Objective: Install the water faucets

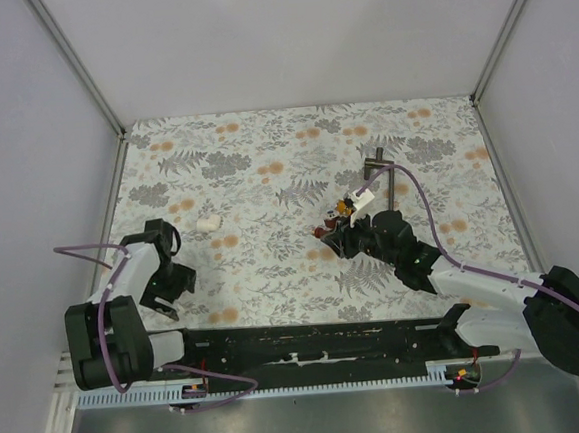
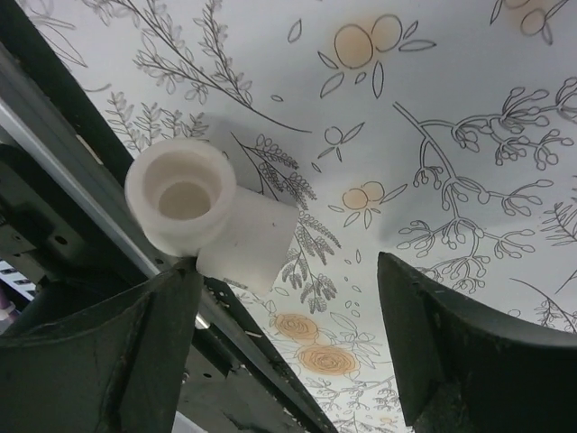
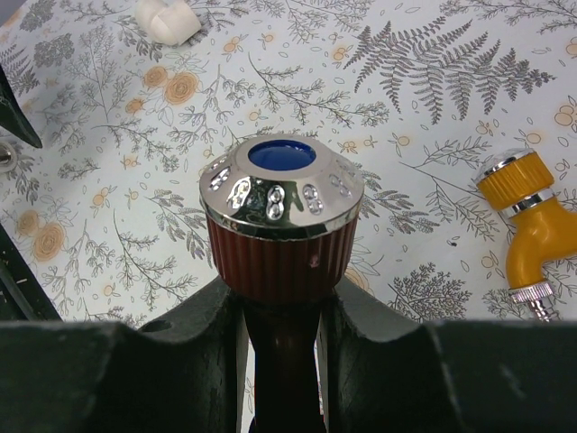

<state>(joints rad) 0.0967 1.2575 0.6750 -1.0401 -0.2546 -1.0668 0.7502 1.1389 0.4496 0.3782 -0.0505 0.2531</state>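
Above floral tablecloth (image 3: pixel 406 90), right tool (image 3: pixel 282 314) is closed around reddish-brown faucet (image 3: pixel 281 212).

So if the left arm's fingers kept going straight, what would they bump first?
Probably the white elbow pipe fitting, just ahead of one finger. Between the open fingers part of the fitting shows, along with flowered tablecloth. Depth is unclear.

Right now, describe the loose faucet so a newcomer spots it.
On the floral tablecloth, find the right gripper, shut on the reddish-brown faucet. The orange faucet lies on the cloth beside it. It alone is orange with silvery rings, ungripped.
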